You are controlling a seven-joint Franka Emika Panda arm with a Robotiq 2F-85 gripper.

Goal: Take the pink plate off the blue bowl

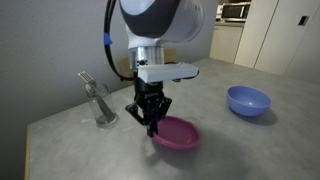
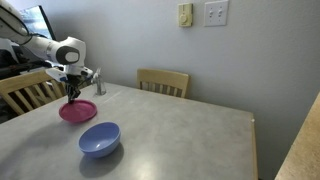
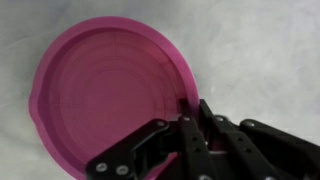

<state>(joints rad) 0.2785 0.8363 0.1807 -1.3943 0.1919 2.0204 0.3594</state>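
Note:
The pink plate (image 1: 180, 135) is held above the grey table by my gripper, apart from the blue bowl (image 1: 248, 100). Both exterior views show the two well separated; the plate (image 2: 78, 111) is nearer to me than the bowl (image 2: 99, 138). My gripper (image 1: 152, 124) points down at the plate's near-left rim. In the wrist view the plate (image 3: 110, 95) fills the left of the frame, and the gripper's fingers (image 3: 190, 108) are pinched together over its rim, one inside and one outside. The bowl is empty and is not in the wrist view.
A clear glass holding a utensil (image 1: 100, 103) stands just behind the gripper, also visible in an exterior view (image 2: 95, 80). One wooden chair stands at the table's far side, another at its end near the robot. The table's end near the robot is close to the plate.

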